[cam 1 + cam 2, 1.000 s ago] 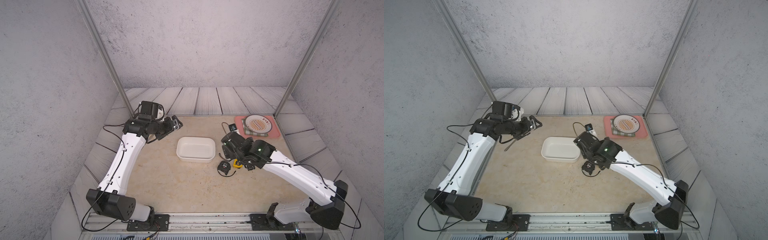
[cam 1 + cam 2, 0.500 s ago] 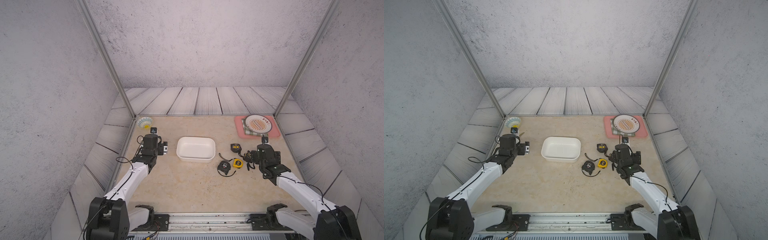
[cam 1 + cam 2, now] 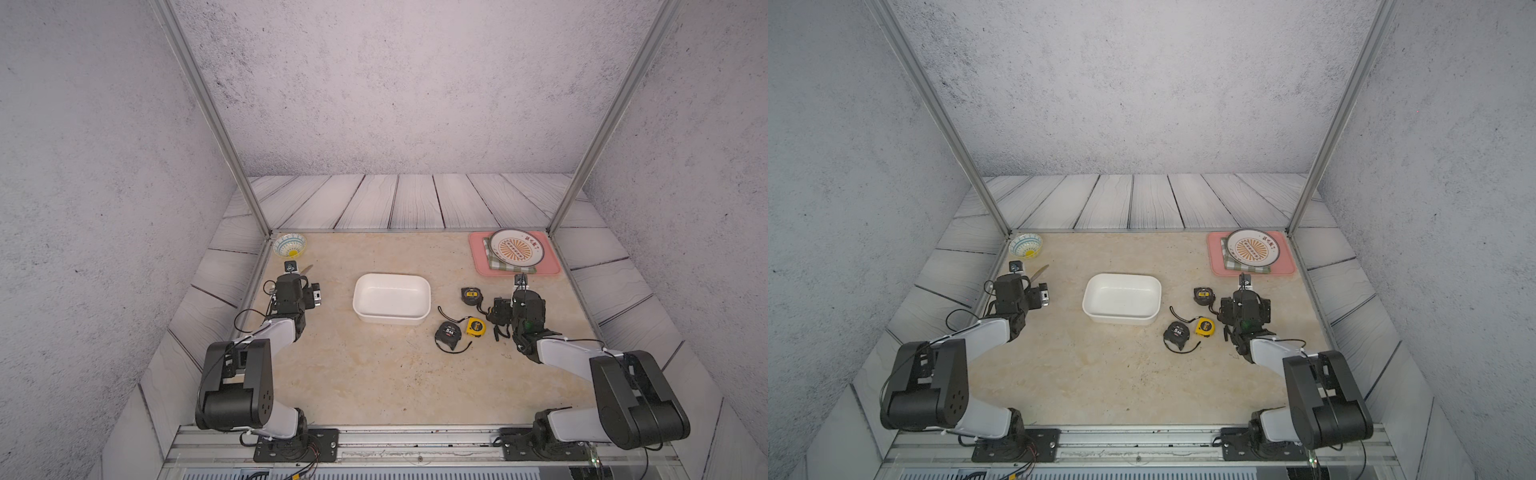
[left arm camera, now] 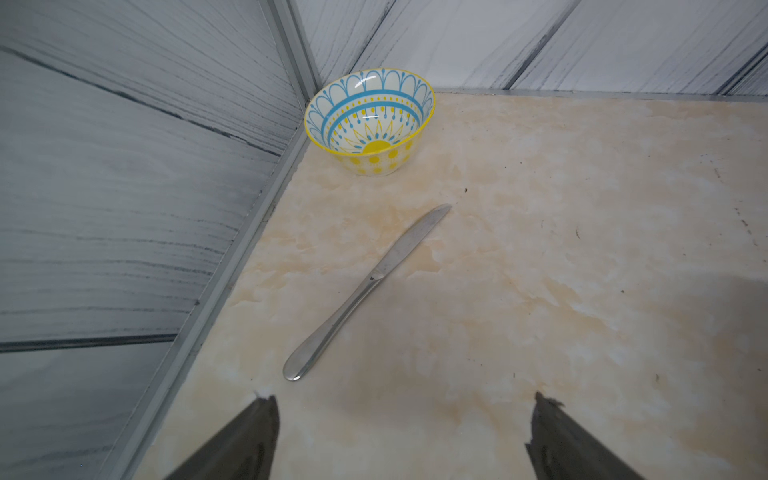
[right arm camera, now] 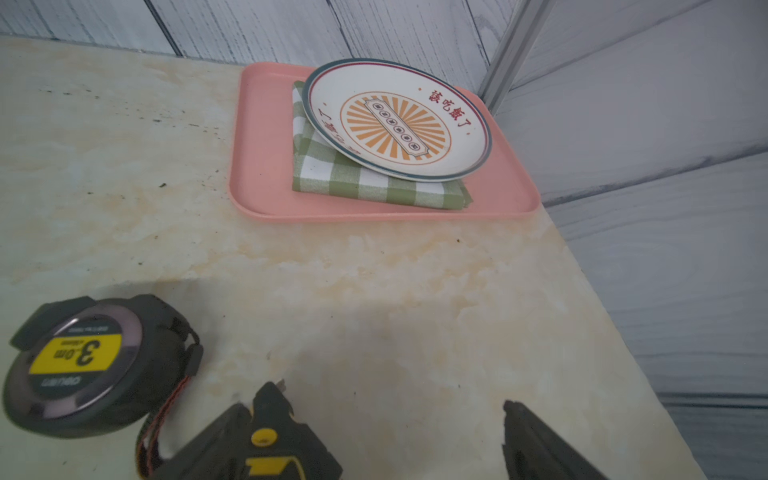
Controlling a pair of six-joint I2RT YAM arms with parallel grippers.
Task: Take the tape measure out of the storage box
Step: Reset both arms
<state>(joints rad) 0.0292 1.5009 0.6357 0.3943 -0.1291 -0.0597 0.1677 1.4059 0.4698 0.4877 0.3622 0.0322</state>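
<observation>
Left gripper (image 4: 405,401): jaws wide, holding nothing; only bare table (image 4: 540,249) shows between its fingers (image 4: 249,440).
Ahead of left gripper: knife (image 4: 365,291) lying flat, then bowl (image 4: 370,120) in the corner. Both sit well apart from the box, on its left-arm side.
Right gripper (image 5: 386,415): jaws wide, nothing between them.
At right gripper: a black-and-yellow piece (image 5: 266,440) lies at the frame edge beside one finger. It may be another tape; I cannot tell, nor whether it touches the finger.
Labelled tape (image 5: 83,361): on the table between the right gripper and the box, clear of both.
Yellow tape (image 3: 476,326): on the table near the box's right front corner, outside it.
Black tape (image 3: 448,332): just beside the yellow tape and nearer the box, outside it, its strap loose on the table.
Box (image 3: 390,319): mid-table between the arms; its inside shows plain white and empty in both top views.
Tray (image 5: 266,166): far corner, well beyond the box on its right-arm side, carrying cloth (image 5: 332,174) and plate (image 5: 395,120).
Step in hand: judged finished, since no tape is in the box and neither gripper is over it.
Next move: no further pick is called for; at most, park both arms clear of the tapes' straps.
</observation>
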